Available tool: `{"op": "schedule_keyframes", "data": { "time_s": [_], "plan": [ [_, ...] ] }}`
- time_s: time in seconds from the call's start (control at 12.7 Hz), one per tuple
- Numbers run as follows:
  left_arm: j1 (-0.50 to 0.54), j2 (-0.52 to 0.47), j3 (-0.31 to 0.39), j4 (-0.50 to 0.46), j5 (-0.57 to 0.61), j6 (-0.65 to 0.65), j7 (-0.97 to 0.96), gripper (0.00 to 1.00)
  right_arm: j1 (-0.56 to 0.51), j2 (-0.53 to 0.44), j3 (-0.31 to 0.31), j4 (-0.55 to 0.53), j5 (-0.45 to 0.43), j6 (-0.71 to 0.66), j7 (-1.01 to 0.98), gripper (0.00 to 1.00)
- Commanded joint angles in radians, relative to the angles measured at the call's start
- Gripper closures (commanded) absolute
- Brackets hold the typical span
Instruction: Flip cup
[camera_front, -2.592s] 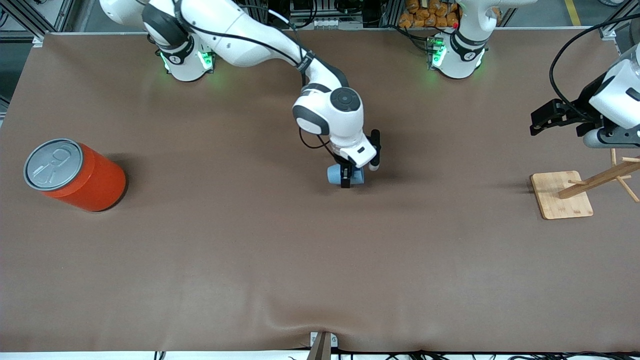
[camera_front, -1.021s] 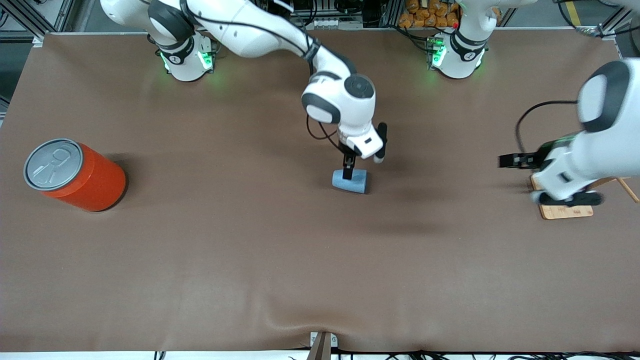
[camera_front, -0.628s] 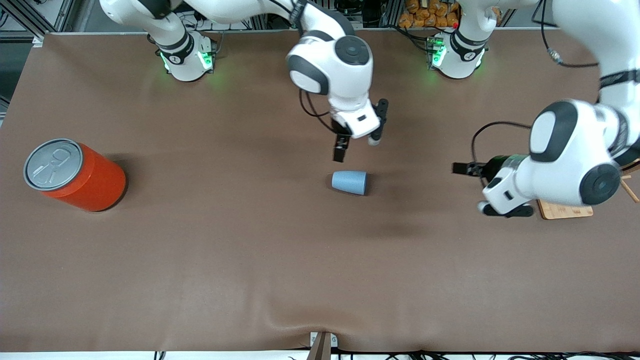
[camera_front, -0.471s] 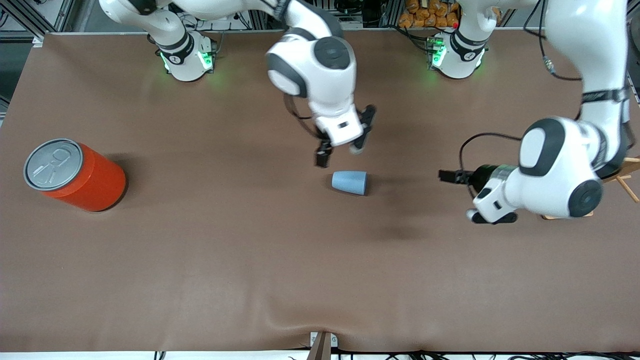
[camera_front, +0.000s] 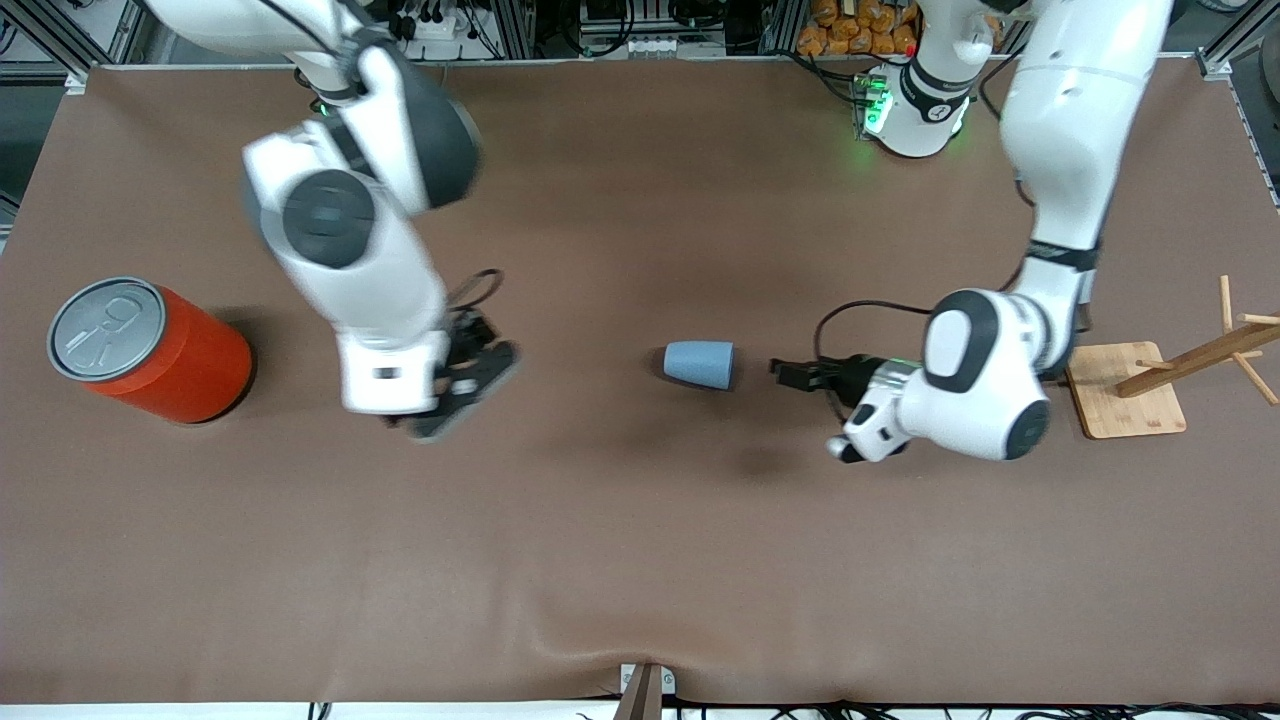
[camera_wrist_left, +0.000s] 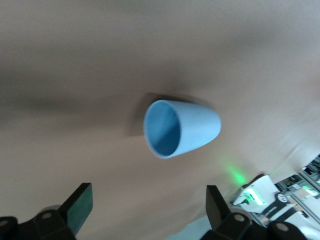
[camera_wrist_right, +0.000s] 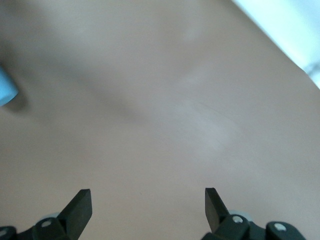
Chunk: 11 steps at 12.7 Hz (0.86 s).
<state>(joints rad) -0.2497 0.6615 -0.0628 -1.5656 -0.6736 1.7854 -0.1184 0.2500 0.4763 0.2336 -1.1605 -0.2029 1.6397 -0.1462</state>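
Right now our light blue cup (camera_front: 699, 363) lies on its side mid-table, mouth facing our left gripper (camera_front: 800, 375), which comes in low with fingers spread wide, likely lining up a grasp. Our right gripper (camera_front: 470, 385), also wide open and empty, hangs between cup and orange can (camera_front: 150, 350). No readable writing anywhere.

We saw the cup (camera_front: 699, 364) lying on its side mid-table with bare cloth all round it. Its mouth faced the left gripper (camera_front: 800, 375), which hung just beside it with fingers spread and nothing between. The right gripper (camera_front: 465, 385), also spread, stood well apart toward the orange can (camera_front: 150, 350). The wooden rack (camera_front: 1160, 380) crowded only the left arm's end
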Motion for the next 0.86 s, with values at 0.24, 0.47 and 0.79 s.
{"op": "schedule_keyframes", "data": {
  "time_s": [0.24,0.47,0.79],
  "plan": [
    [-0.098,0.072,0.006,-0.001,-0.147,0.209,-0.181,0.00,-0.271,-0.131,0.039,-0.033,0.121,-0.155,0.310,0.00],
    [-0.149,0.084,0.009,-0.016,-0.147,0.227,-0.188,0.00,-0.331,-0.210,0.029,-0.088,0.161,-0.225,0.436,0.00],
    [-0.169,0.104,0.012,-0.017,-0.142,0.246,-0.213,0.00,-0.327,-0.541,-0.069,-0.512,0.235,-0.010,0.435,0.00]
  ]
}}
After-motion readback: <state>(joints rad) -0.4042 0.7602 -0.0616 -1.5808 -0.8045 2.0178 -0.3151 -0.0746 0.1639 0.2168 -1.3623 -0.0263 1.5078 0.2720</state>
